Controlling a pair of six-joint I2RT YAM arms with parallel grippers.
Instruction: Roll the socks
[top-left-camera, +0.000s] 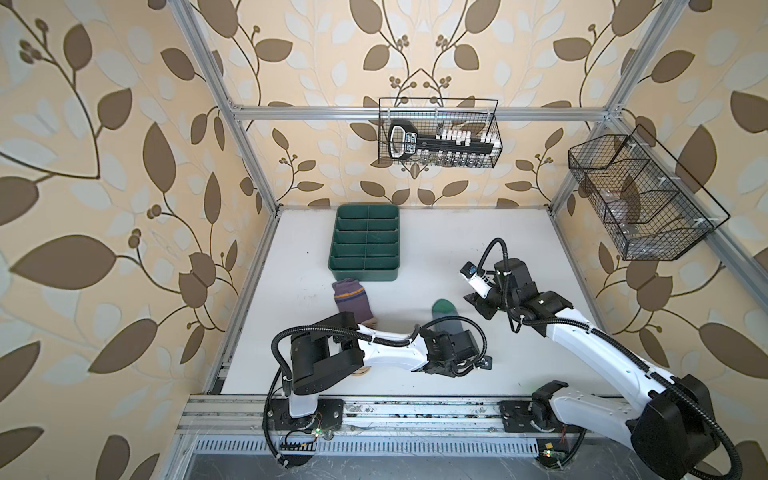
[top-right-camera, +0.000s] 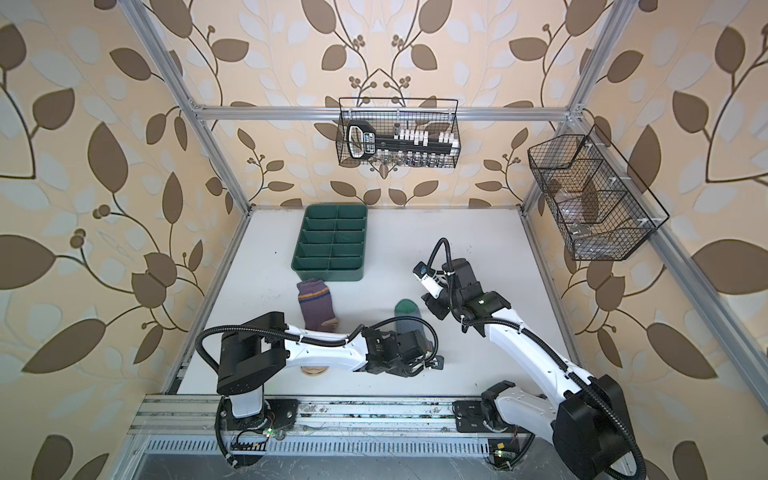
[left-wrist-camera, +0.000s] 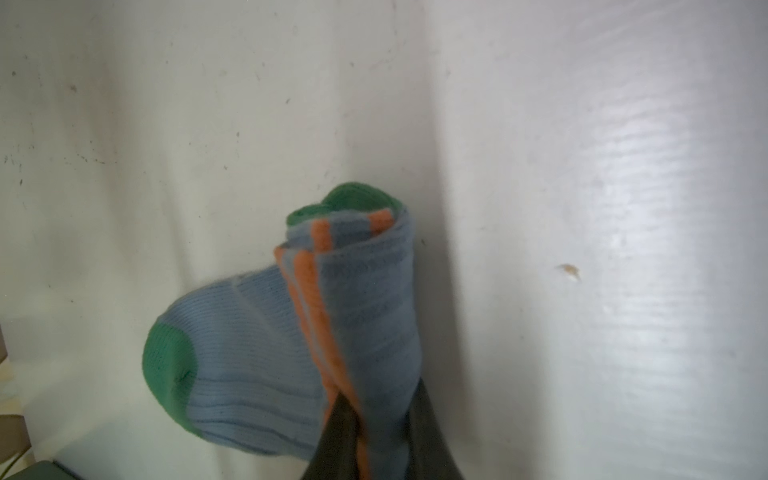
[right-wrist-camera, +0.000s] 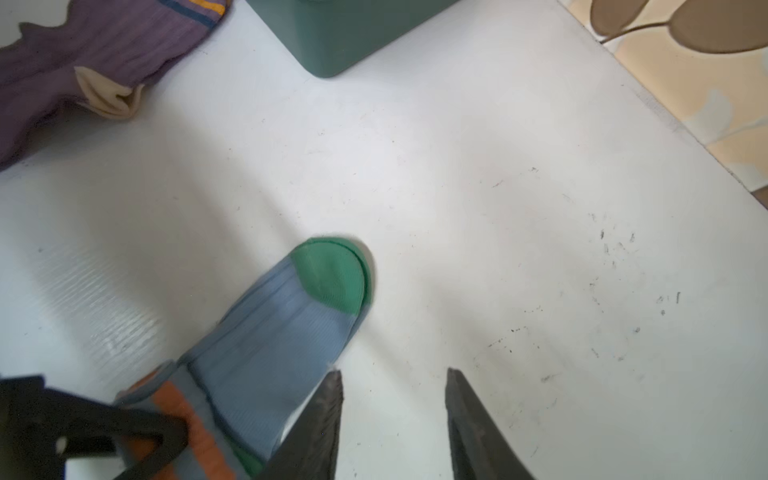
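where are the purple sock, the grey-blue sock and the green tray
purple sock (top-left-camera: 351, 303): in a top view, on its purple middle, below the stripe
grey-blue sock (left-wrist-camera: 249, 357): left wrist view, on the ribbed blue foot part
green tray (top-left-camera: 365, 274): in a top view, on its near outer wall

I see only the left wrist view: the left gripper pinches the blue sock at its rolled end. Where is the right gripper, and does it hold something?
Observer: The right gripper is open and holds nothing. It is beside the flat part of the grey-blue sock.
Operator: And where is the second sock?
Observer: The purple sock lies unrolled. One end is near the green tray, and the other goes under the left arm.
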